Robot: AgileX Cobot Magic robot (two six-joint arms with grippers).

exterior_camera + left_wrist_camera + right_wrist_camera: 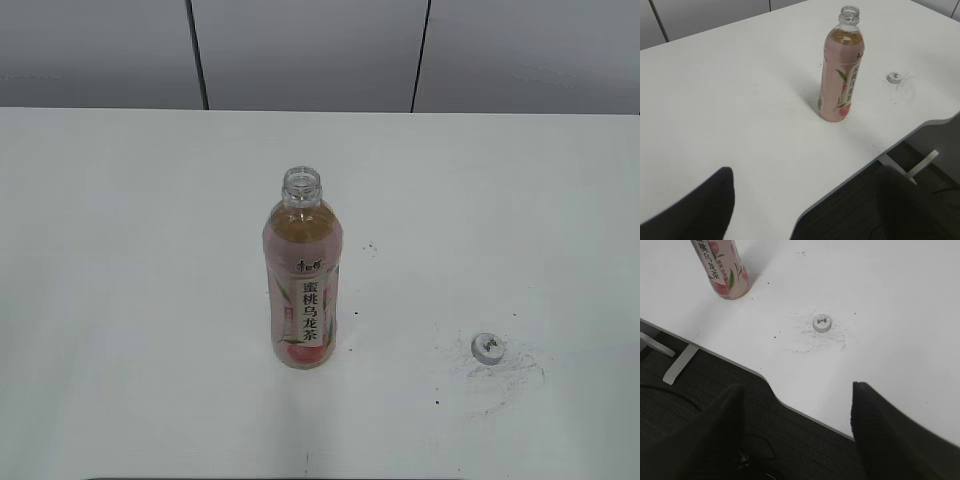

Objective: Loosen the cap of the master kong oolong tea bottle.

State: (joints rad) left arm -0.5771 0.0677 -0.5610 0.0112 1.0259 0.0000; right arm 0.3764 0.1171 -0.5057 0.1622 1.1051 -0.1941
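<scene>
The white table (130,300) carries the uncapped tea bottle (303,270) upright at frame centre and the cap (487,347) lying well apart at lower right, while the right gripper (797,435) is spread open and the left gripper is open too.

So the bottle (303,283) stands upright mid-bench (120,300), a bit nearer the front edge than the back. The cap (487,347) is off it, lying flat on the bench well to its right, toward the front right corner. My jaws hang off the front edge.
</scene>
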